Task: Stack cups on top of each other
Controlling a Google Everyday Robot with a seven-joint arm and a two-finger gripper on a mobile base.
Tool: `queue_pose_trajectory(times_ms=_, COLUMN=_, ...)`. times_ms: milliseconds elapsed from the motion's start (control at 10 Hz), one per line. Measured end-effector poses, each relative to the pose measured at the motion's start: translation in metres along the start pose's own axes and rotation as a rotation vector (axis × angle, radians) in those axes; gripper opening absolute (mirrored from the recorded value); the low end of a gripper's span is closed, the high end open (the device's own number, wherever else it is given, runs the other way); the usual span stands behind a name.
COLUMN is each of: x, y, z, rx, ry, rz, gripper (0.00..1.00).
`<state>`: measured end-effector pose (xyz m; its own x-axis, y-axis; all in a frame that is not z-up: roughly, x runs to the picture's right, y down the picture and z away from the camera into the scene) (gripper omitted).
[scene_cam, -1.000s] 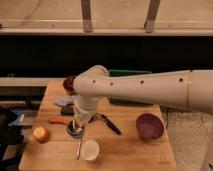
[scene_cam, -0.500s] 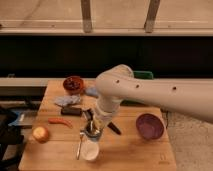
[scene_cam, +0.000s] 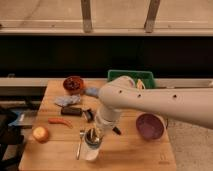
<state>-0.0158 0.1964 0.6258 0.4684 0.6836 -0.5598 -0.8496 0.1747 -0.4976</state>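
Cups being brought together: the gripper [scene_cam: 94, 134], pressed shut on the metal cup [scene_cam: 93, 136], is now hovering right over the white cup [scene_cam: 91, 151].
Having swung from further back on the table [scene_cam: 125, 155] toward its front edge, it is lining up the stack; the white cup is sitting directly beneath, and a fork [scene_cam: 80, 142] is lying just beside it.

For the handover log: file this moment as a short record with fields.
hand: well above the table's front part, shut on the metal cup
metal cup: held directly above the white cup
purple bowl: on the table, to the right
dark red bowl: at the back
fork: left of the white cup
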Motion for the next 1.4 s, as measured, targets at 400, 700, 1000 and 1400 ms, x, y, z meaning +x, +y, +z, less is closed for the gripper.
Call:
queue_pose_trajectory(times_ms=400, x=-0.005, y=0.012, z=0.018, rx=-0.02, ry=0.011, rz=-0.02, gripper=0.02)
queue_pose_trajectory(times_ms=700, x=-0.005, y=0.013, z=0.034, rx=-0.044, ry=0.019, rz=-0.02, gripper=0.26)
queue_pose_trajectory(times_ms=1000, x=-0.002, y=0.013, z=0.046, rx=-0.061, ry=0.028, rz=-0.01, gripper=0.59)
queue_pose_trajectory(times_ms=1400, x=-0.003, y=0.014, z=0.049, rx=-0.066, ry=0.029, rz=-0.011, gripper=0.8)
